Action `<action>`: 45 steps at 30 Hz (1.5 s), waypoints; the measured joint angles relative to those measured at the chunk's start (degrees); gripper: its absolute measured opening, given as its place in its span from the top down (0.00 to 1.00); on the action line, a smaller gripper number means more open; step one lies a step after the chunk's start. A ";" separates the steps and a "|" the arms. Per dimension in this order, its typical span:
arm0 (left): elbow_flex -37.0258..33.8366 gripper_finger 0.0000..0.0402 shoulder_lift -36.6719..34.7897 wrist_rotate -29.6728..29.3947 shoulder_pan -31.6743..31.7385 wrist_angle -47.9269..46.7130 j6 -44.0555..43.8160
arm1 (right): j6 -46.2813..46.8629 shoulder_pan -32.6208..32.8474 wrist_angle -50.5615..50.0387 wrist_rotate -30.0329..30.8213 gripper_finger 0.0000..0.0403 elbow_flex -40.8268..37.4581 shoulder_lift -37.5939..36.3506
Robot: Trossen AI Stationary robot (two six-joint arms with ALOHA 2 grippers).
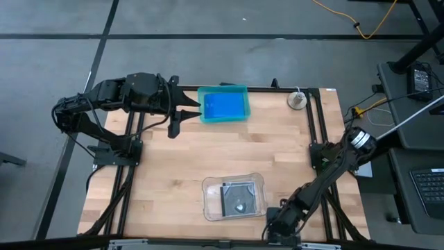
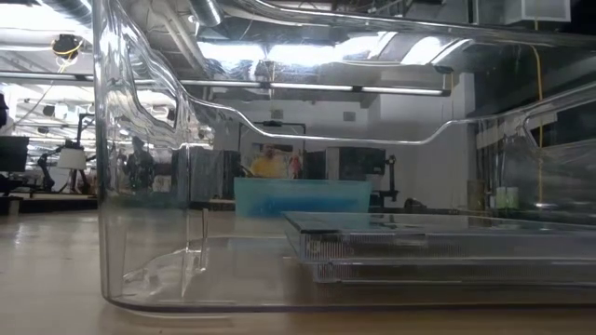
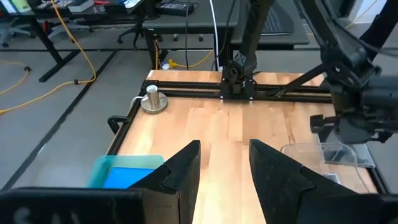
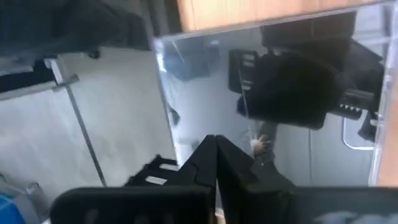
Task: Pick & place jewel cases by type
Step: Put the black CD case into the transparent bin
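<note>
Jewel cases (image 1: pixel 236 198) lie stacked in the clear tray (image 1: pixel 211 208): light, stiff, slick, brittle; grip by edges. Left fingers (image 1: pixel 182 115) part-open, empty; right fingers (image 4: pixel 214 163) shut, empty.

Grey floor (image 1: pixel 208 21) with yellow cable (image 1: pixel 378 24), ceiling strip lights (image 2: pixel 391 90), desks beyond.

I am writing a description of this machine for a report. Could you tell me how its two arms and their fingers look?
Both arms are dark, nearly black, built of jointed segments on black frame rails. The left gripper ends in two dark, wedge-shaped fingers tapering to points. The right gripper has the same dark fingers. The right arm carries a round silver-white joint cap, with a dark cable running alongside.
</note>
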 joint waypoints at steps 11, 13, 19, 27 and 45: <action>0.02 0.68 0.00 -0.02 0.00 2.37 -1.82 | -4.52 -2.12 -7.53 -0.21 0.98 0.06 3.91; 0.02 0.68 0.00 -0.01 0.00 3.04 -2.04 | -5.88 -2.99 -9.68 -0.39 0.98 -0.23 3.98; 0.02 0.68 0.00 -0.02 -0.23 3.50 -3.47 | -5.87 -5.65 -6.97 -3.13 0.98 -5.80 3.26; 0.02 0.68 0.00 -0.19 -2.53 3.78 -4.24 | -17.06 -11.10 -8.10 -7.32 0.98 -7.87 3.25; 0.00 0.68 0.07 -4.45 -5.31 5.21 -3.48 | -27.05 -19.42 -22.99 5.58 0.98 -14.36 -8.75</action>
